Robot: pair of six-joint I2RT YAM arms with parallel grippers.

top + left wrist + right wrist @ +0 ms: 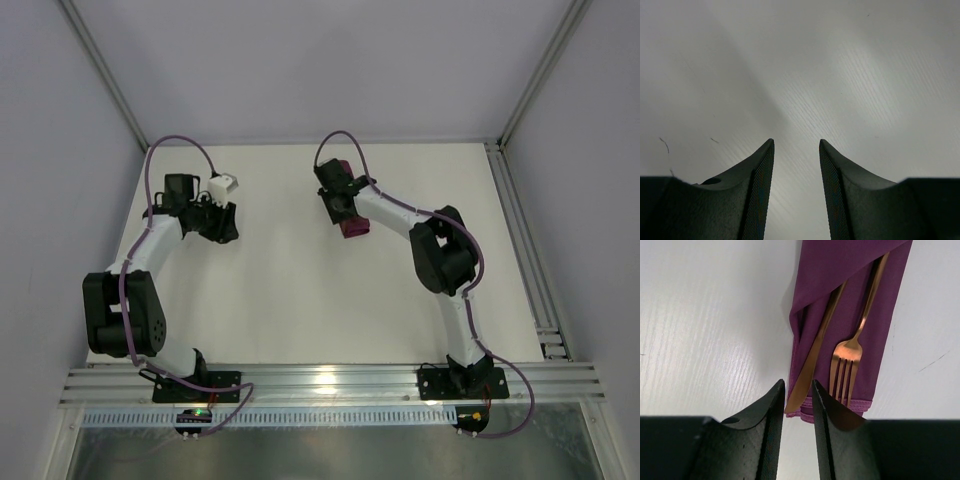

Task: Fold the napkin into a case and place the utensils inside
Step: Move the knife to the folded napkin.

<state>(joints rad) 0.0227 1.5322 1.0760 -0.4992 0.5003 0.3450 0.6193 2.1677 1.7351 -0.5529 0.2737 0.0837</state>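
Observation:
The napkin point(845, 305) is folded into a narrow magenta-purple case with a diagonal flap. The copper knife point(815, 352) and fork point(847, 360) lie in it, their handles tucked under the flap and the blade and tines showing. My right gripper point(797, 385) hovers at the case's near end, jaws a narrow gap apart, with the case's corner showing between the pads. The knife tip shows between the fingers too. From above, the case point(356, 230) peeks out under the right gripper point(345, 212). My left gripper point(796, 142) is open over bare table, far left point(222, 228).
The white table point(300, 290) is walled in white on three sides. An aluminium rail point(525, 250) runs along its right edge and a slotted frame point(330, 380) along the front, where both arm bases are bolted.

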